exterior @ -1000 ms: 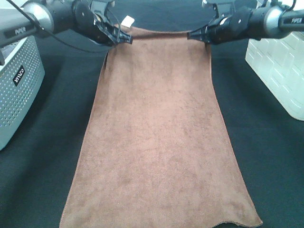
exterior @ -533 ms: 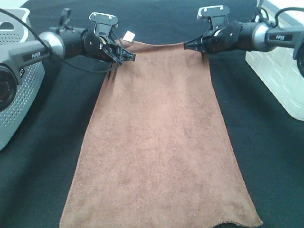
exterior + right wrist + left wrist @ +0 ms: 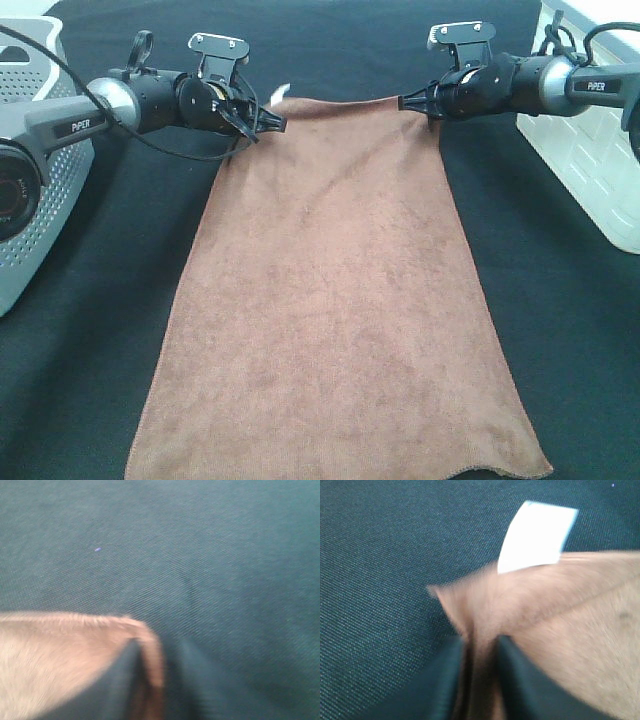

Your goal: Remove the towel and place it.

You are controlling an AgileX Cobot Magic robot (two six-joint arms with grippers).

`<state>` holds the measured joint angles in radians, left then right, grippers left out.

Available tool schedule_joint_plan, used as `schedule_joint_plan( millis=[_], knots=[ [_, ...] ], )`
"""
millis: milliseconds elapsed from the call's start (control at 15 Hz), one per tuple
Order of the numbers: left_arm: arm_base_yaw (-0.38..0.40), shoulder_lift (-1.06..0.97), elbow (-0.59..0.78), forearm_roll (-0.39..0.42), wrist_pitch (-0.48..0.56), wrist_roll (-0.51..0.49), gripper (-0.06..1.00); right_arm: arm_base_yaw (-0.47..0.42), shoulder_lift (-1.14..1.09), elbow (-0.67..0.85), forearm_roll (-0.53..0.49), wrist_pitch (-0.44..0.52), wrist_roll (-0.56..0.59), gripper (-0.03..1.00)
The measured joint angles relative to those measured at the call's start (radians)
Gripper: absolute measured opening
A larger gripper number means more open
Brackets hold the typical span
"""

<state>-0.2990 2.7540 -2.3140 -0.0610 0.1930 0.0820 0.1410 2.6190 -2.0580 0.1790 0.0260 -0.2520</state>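
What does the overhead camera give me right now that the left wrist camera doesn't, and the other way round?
Only the overhead view shows the whole towel spread on the black table, the right pincer at its other far corner, and both bins. Only the left wrist view shows the towel corner lying between the left pincer's jaws, though blurred. Both show the white tag at that corner.

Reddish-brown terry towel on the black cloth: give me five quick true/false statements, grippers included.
1. The reddish-brown terry towel lies spread flat on the black tablecloth. True.
2. The left gripper is at a far corner of the towel. True.
3. The small white tag sits at the right gripper's corner. False: it is at the left gripper's corner.
4. A perforated grey basket rests on top of the towel. False: it stands beside it, apart.
5. The towel is folded in half. False: it lies as a single layer.
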Motion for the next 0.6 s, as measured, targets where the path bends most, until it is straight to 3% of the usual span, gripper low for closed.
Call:
schedule_joint_plan(
  millis=[133,333,600],
  knots=[
    [0.000,0.000,0.000,-0.003,0.000,-0.013,0.56,0.000,0.000,0.000,0.000,0.000,0.000,0.50],
    [0.000,0.000,0.000,-0.003,0.000,-0.023,0.62,0.000,0.000,0.000,0.000,0.000,0.000,0.53],
    [0.007,0.005,0.000,0.017,-0.003,-0.026,0.64,0.000,0.000,0.000,0.000,0.024,0.000,0.55]
  ],
)
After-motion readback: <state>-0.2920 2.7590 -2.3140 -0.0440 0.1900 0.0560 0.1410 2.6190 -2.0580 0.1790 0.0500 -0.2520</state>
